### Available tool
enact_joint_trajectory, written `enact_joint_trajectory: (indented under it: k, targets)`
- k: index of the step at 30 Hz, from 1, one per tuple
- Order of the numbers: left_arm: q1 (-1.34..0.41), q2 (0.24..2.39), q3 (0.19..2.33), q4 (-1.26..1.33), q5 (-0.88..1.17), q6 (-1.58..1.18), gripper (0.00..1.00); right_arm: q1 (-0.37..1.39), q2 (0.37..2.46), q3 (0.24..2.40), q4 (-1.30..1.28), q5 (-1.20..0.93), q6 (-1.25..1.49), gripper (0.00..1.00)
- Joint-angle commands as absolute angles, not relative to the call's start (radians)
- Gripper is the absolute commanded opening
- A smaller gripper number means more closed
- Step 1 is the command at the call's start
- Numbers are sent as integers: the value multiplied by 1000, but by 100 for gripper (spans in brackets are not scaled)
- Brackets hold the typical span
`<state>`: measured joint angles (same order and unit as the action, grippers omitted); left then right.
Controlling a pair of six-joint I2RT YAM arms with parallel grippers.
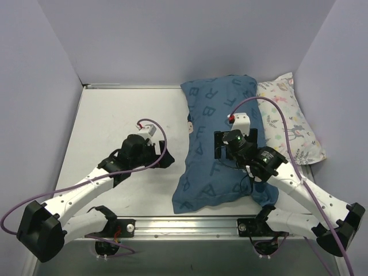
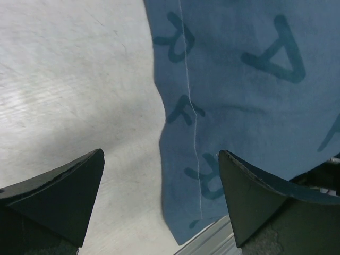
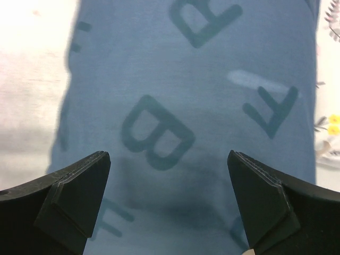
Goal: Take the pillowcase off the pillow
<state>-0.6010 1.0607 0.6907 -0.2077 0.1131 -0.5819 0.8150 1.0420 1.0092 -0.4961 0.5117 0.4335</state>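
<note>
Both jaws wide, nothing held. L gripper (image 2: 162,212) low over pale grey table (image 1: 115,115), just beside the dark-blue letter-printed fabric pillowcase (image 1: 221,144). R gripper (image 3: 170,207) above its middle. Cover looks stuffed and lies against the floral-print white pillow (image 1: 287,118). Risk, I reckon: R pinches filling w/ cloth and drags the whole lot.

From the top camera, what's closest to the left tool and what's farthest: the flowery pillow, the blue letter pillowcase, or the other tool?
1. The pillowcase: nearest, its edge lies just to the right of the left tool.
2. The right tool: farther right, above the pillowcase's middle.
3. The flowery pillow: farthest, at the table's right side, beyond the pillowcase.
</note>
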Motion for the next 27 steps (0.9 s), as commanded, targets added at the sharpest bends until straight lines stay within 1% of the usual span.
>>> enact_joint_trajectory:
  k: [1,3,7,11,14,16,18,19,20,21,22,23,24,25,26,27]
  targets:
    - [-653,1072,655,-69,141,-618,97,726,1057,1029,-572,491,403,100]
    - [-690,1084,614,35,192,-644,97,687,1049,1006,-574,479,402,100]
    - [-768,1173,583,196,215,-673,97,680,1035,979,-595,541,400,100]
    - [-868,1296,610,325,193,-696,98,667,1064,934,-600,546,423,100]
    - [-903,1383,647,380,170,-722,98,658,1101,905,-595,509,442,100]
    - [-928,1446,669,397,157,-736,97,657,1126,899,-588,482,442,95]
    - [-940,1480,696,416,158,-759,98,657,1138,894,-575,427,437,81]
    - [-945,1503,704,419,155,-767,95,657,1147,896,-566,404,433,73]
    - [-946,1512,715,419,152,-785,80,660,1150,897,-560,384,428,64]
    - [-946,1519,719,419,147,-795,69,658,1154,902,-557,342,426,45]
    - [-946,1525,722,417,143,-813,53,658,1160,907,-548,324,426,38]
    - [-943,1525,724,414,132,-819,29,661,1161,911,-543,307,426,25]
    - [-939,1522,730,407,124,-824,12,661,1164,925,-542,267,425,20]
    - [-934,1510,739,385,118,-827,0,663,1170,936,-534,246,423,17]
    - [-919,1500,753,309,86,-824,0,666,1173,946,-532,220,419,11]
    - [-905,1485,788,255,62,-816,0,678,1178,978,-528,187,419,10]
